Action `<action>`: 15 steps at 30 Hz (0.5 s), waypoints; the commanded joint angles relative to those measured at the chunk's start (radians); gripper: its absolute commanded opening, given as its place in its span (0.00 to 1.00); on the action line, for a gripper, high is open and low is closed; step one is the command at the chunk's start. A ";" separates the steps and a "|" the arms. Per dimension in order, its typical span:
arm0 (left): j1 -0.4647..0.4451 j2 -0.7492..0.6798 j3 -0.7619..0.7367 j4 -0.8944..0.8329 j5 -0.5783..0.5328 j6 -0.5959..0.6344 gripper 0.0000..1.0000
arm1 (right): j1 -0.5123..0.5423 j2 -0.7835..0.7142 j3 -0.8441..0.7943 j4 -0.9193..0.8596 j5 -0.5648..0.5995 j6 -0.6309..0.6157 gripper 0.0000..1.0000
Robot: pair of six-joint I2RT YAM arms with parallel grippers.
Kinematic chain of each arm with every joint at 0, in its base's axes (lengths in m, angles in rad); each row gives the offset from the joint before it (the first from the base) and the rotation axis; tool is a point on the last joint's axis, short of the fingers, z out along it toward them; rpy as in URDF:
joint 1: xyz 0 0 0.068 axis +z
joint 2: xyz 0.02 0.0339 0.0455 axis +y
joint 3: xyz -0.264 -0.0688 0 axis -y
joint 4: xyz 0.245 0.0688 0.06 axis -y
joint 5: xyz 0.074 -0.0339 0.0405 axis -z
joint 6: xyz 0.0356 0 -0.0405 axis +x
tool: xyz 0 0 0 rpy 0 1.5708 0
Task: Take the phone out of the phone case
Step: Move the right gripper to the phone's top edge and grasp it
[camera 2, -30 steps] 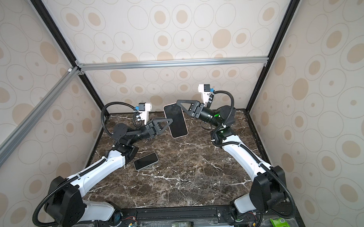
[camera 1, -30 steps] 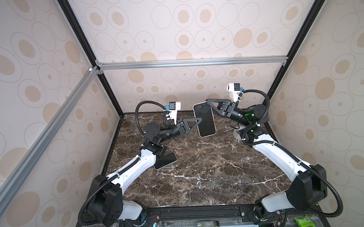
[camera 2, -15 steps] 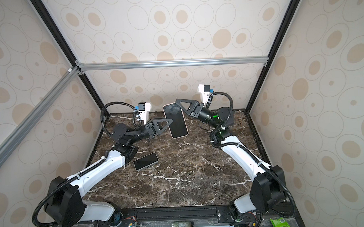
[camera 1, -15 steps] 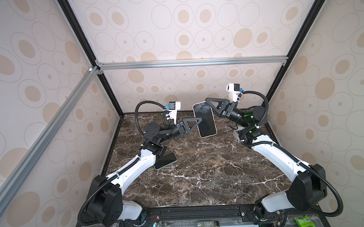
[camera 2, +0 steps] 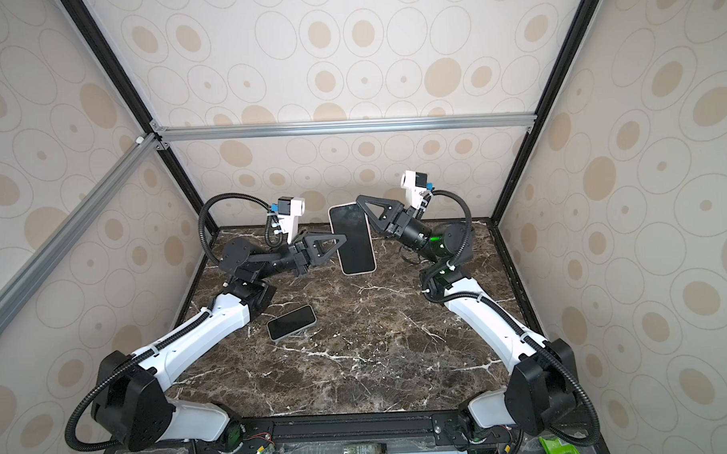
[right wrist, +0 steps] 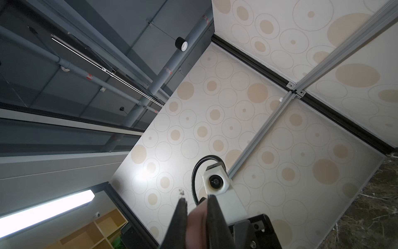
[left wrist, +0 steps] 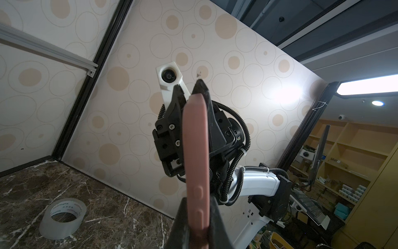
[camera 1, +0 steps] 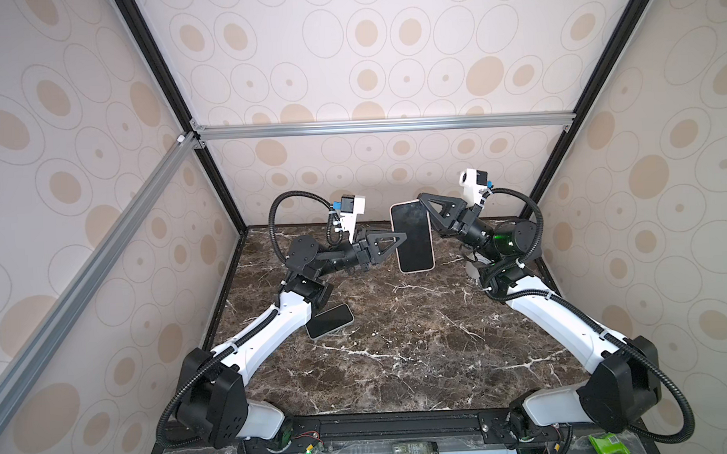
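Since a second ago the right claw has narrowed onto the top right corner of the phone, which has straightened a little, its top moving toward the right arm. The phone hangs in the air above the far middle of the counter, dark screen facing the top views, and is still seated in its pink phone case. The case's pale rim shows around the screen in both top views.

The left claw is clamped on the left long edge of the case about halfway down. In the left wrist view its fingers press both faces of the pink edge. The right wrist view shows the right claw's fingers closed on either side of the case end.

A second phone lies flat, screen up, toward the counter's left edge beside the left forearm. A clear tape roll sits on the counter near its far right corner.
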 commanded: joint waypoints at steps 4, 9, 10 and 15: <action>0.016 0.035 0.064 0.023 -0.034 0.130 0.00 | 0.066 -0.016 -0.010 0.105 0.033 0.208 0.10; 0.020 0.052 0.098 -0.054 -0.051 0.201 0.00 | 0.089 -0.002 -0.004 0.133 0.061 0.246 0.10; 0.021 0.057 0.106 -0.064 -0.053 0.212 0.00 | 0.094 0.000 -0.004 0.131 0.066 0.247 0.10; 0.024 0.085 0.128 -0.063 -0.059 0.222 0.00 | 0.112 0.018 -0.012 0.186 0.103 0.305 0.10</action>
